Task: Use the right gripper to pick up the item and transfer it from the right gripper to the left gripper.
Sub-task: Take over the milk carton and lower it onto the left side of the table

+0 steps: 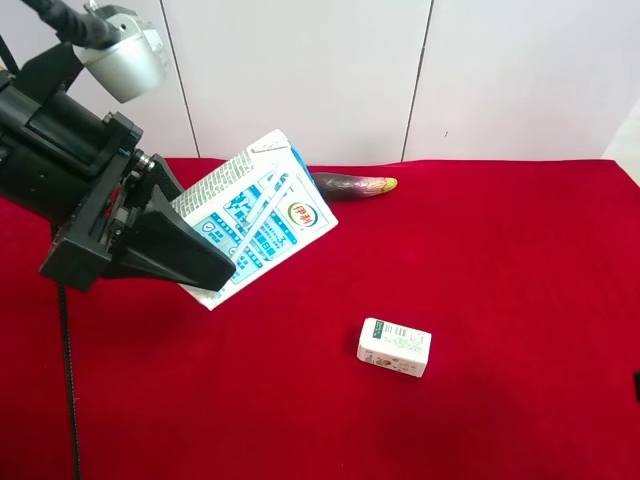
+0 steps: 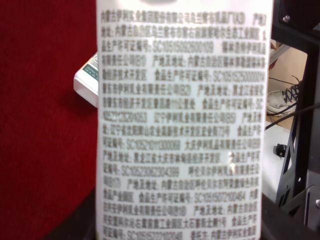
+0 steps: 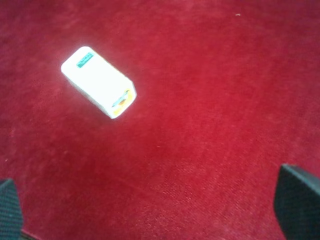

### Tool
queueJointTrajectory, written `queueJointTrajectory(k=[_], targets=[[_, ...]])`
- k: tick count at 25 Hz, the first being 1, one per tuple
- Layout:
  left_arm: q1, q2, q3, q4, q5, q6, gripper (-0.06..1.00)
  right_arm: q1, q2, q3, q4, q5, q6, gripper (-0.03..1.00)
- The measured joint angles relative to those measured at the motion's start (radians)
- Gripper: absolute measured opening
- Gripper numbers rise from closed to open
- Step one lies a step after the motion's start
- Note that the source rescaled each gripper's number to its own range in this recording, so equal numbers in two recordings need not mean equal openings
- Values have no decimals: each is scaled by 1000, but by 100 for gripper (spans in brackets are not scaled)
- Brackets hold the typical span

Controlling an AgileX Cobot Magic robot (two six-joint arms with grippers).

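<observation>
- Spreading across the whole scene, a red cloth (image 1: 500,260) lay flat;
- the left gripper (image 1: 215,262), on the arm at the exterior high view's left, was clamped on the item (image 1: 262,212), a white-and-blue drink carton held tilted over the cloth and filling the left wrist view;
- the right gripper (image 3: 155,205) hung over the cloth with its fingers spread wide, grasping nothing;
- a purple eggplant (image 1: 355,185) lay just behind the item;
- a small white-green box (image 1: 394,347) lay well apart from both.

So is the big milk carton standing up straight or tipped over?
Tipped. The carton hangs slanted in the left gripper, its straw running diagonally, not upright on the red cloth.
</observation>
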Motion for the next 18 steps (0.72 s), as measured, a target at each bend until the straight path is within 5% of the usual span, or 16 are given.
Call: queueJointTrajectory(k=[11, 18], targets=[[0, 0, 0, 1, 0, 0, 0, -443, -214, 2, -1, -2, 0, 100], [0, 0, 0, 7, -21, -93, 0, -492, -214, 2, -1, -2, 0, 100]])
